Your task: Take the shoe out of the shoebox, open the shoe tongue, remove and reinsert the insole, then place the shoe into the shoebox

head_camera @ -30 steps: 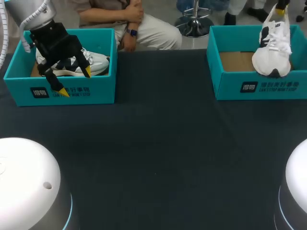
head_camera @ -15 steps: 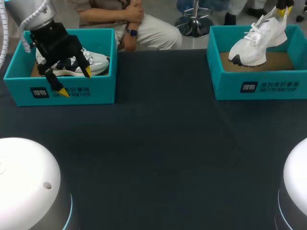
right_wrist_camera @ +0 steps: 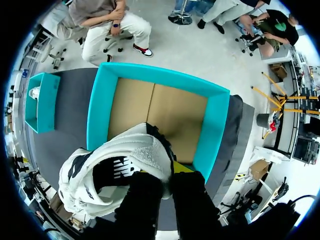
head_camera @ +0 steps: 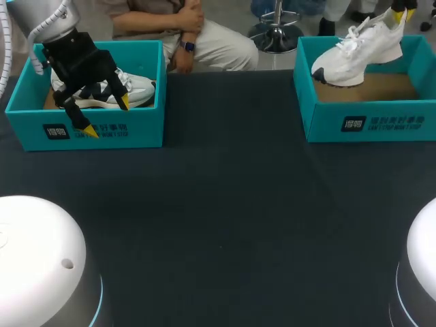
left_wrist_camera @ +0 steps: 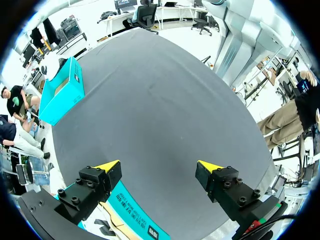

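Observation:
A white shoe (head_camera: 354, 49) hangs tilted over the right teal shoebox (head_camera: 368, 122), toe toward the left, heel up at my right gripper (head_camera: 400, 12). In the right wrist view my right gripper (right_wrist_camera: 167, 176) is shut on the heel of the white shoe (right_wrist_camera: 112, 172), above the cardboard floor of the right shoebox (right_wrist_camera: 97, 107). My left gripper (head_camera: 105, 116) hovers open over the left teal shoebox (head_camera: 88, 133), which holds a white and black shoe (head_camera: 136, 88). In the left wrist view my left gripper (left_wrist_camera: 159, 167) is open with nothing between its fingers, over the left shoebox's front wall (left_wrist_camera: 132, 217).
A dark cloth covers the table (head_camera: 225, 204) between the two boxes. White rounded robot bases stand at the near left (head_camera: 34, 259) and near right (head_camera: 422, 266). The right shoebox (left_wrist_camera: 62, 90) shows far across the table in the left wrist view.
The white shoe swung from hanging toe-down at the box's right side to a tilt with its toe out to the left, and rose a little. The left arm has not moved.

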Motion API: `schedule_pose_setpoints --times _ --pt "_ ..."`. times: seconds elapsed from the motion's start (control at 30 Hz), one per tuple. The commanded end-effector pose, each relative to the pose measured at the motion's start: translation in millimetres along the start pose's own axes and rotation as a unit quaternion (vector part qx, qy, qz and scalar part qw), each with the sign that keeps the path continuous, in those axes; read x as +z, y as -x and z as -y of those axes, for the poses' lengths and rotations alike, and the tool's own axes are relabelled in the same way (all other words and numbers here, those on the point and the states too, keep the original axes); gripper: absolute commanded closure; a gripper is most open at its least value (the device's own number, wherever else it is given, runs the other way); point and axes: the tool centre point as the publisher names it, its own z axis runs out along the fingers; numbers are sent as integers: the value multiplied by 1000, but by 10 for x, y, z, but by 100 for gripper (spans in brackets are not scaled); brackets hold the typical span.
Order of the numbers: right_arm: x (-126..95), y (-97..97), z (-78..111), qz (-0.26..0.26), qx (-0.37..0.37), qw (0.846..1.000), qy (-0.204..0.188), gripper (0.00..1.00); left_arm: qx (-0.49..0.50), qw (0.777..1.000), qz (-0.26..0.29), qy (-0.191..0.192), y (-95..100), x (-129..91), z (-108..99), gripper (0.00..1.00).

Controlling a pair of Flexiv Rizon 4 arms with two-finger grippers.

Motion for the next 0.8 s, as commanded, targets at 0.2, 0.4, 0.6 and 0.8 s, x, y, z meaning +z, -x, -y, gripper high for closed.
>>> schedule_pose_setpoints --times 0.2,0.4,0.6,0.8 --pt "-11 -3 19 -1 0 1000 2 100 0 1000 -1 1 5 -1 -3 0" --pt "-4 3 41 -10 22 1000 1 100 0 1000 -1 1 5 -1 -3 0" --pt "27 43 219 -9 134 991 -6 100 0 1000 -1 1 5 -1 -3 0" --pt "37 45 393 3 202 979 -3 100 0 1000 -1 1 5 -1 -3 0"
